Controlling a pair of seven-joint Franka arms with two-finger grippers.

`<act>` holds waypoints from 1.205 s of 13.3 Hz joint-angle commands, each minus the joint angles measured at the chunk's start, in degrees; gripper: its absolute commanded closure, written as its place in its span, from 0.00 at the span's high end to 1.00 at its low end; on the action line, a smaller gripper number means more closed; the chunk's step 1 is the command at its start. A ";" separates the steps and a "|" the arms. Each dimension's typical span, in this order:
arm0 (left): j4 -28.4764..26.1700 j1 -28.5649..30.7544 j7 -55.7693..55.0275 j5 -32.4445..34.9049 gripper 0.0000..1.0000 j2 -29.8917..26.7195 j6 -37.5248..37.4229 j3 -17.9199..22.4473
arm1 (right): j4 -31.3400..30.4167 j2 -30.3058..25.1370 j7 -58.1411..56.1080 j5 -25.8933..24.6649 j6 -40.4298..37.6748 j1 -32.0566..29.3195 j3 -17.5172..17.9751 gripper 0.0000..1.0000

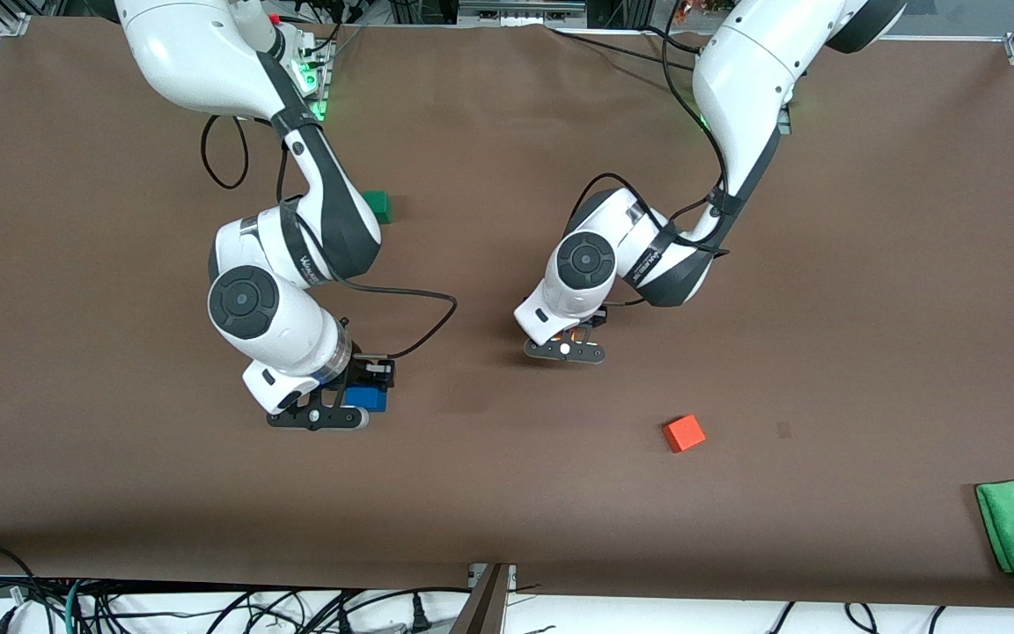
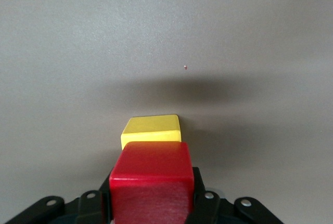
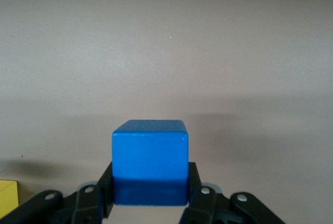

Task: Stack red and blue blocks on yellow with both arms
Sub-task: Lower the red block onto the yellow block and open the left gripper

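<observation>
I've got the red block (image 2: 151,182) clenched in the left pincer (image 1: 565,350), mid-frame in the front view, hanging just above the yellow block (image 2: 152,130) on the counter (image 1: 824,308). I'd centre red squarely over yellow, lower gently, release only once it sits flat. The right pincer (image 1: 331,416), lower left of the frame, grips the blue block (image 3: 150,161) and waits. I count one red, one blue, one yellow, one orange-red cube (image 1: 684,432), one green cube (image 1: 377,206).

you get 1 high front camera facing both arms across the table (image 1: 507,493); 2 close wrist cameras share the yellow cube (image 2: 151,131).
</observation>
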 commanded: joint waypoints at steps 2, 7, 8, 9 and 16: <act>-0.83 -0.28 -1.13 1.77 0.35 -0.71 0.05 0.48 | 1.61 0.71 1.95 0.07 -0.31 0.60 0.18 0.44; 2.32 2.70 -0.78 0.89 1.00 -4.04 -6.51 0.48 | 1.61 0.71 3.52 0.07 -0.22 1.04 0.18 0.44; 4.16 3.67 -0.60 0.80 1.00 -4.83 -9.41 0.31 | 1.61 0.71 4.92 -0.02 -0.22 1.82 0.09 0.44; 6.26 4.72 -0.60 0.71 1.00 -5.01 -11.88 0.31 | 1.61 0.80 7.29 -0.19 -0.13 2.88 0.09 0.44; 9.80 21.41 12.17 0.80 1.00 -9.93 -17.51 -0.13 | 3.54 1.32 29.34 -0.46 1.18 14.47 0.00 0.44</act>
